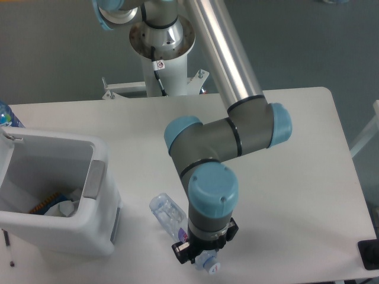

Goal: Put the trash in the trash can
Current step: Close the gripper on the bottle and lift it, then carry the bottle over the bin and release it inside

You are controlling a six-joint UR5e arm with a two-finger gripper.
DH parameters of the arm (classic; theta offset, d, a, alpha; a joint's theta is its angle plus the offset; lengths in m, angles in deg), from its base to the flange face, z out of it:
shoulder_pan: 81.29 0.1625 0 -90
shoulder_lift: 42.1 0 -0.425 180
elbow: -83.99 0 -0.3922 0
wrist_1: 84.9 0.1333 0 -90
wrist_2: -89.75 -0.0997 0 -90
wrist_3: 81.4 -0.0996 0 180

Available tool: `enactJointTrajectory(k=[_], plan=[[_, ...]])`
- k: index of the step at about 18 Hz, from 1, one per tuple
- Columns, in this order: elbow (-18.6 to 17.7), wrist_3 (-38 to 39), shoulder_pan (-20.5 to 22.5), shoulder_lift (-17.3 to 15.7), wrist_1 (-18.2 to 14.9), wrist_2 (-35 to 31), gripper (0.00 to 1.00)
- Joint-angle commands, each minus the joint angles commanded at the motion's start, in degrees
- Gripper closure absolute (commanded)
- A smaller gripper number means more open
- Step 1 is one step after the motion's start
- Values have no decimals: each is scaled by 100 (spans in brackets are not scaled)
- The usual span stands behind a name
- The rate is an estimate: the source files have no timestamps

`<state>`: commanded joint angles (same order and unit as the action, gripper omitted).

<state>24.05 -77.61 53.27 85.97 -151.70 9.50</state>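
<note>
The table (296,177) fills most of the view. The arm (237,77) reaches down over its front. The bin (98,177) sits at the left, cut off by the edge, scraps inside too dim to name. The bottle (167,211) is just right of the bin, its far end under the wrist. The gripper (201,258) is visible there; I cannot tell if it grips the bottle.

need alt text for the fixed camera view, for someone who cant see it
A grey and blue robot arm reaches down over a crushed clear plastic bottle at a white table, its gripper at the bottle's cap end; whether it grips the bottle can't be made out. A white rectangular trash can, already holding some scraps, stands left of the bottle.
</note>
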Motion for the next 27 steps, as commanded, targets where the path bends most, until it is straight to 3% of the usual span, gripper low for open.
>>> enactJointTrajectory(k=[6,15,20,27], plan=[[-263,-133,62,-343,878,238,43],[-299,-309,35,-1028,994,1029,43],[-299,-300,26,-1398,1301,1574,43],[-255,-282,0,-1828,1582,1794,44]])
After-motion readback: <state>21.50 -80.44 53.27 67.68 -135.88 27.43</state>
